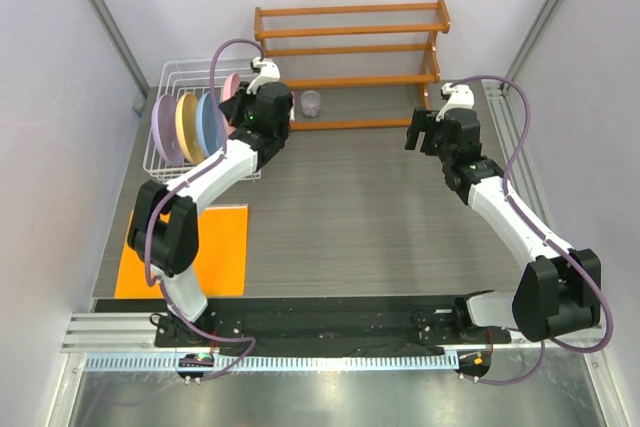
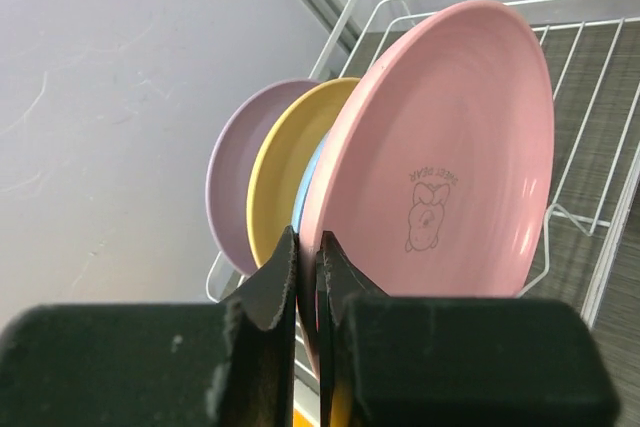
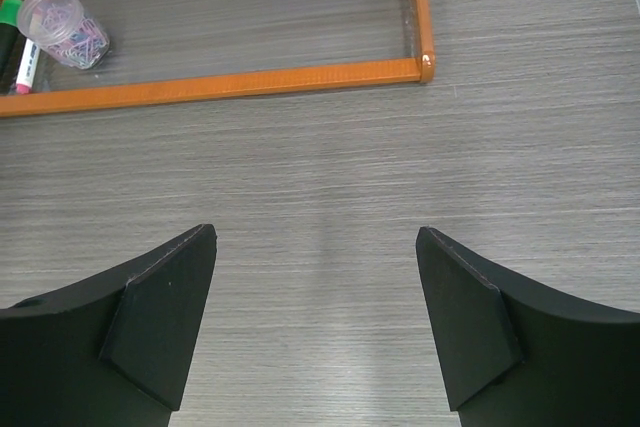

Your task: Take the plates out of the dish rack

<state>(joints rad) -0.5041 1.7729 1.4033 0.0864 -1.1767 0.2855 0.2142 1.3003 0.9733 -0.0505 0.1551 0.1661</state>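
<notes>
Plates upright in dish rack at left, shelf right of it

The pink plate carries a grey-brown cartoon print at its centre. The other plates are blue, yellow and lavender. The rack is white. The shelf at 12 o'clock is orange-brown, and the mat at 8 o'clock is orange. The table is grey and finely streaked.
</notes>
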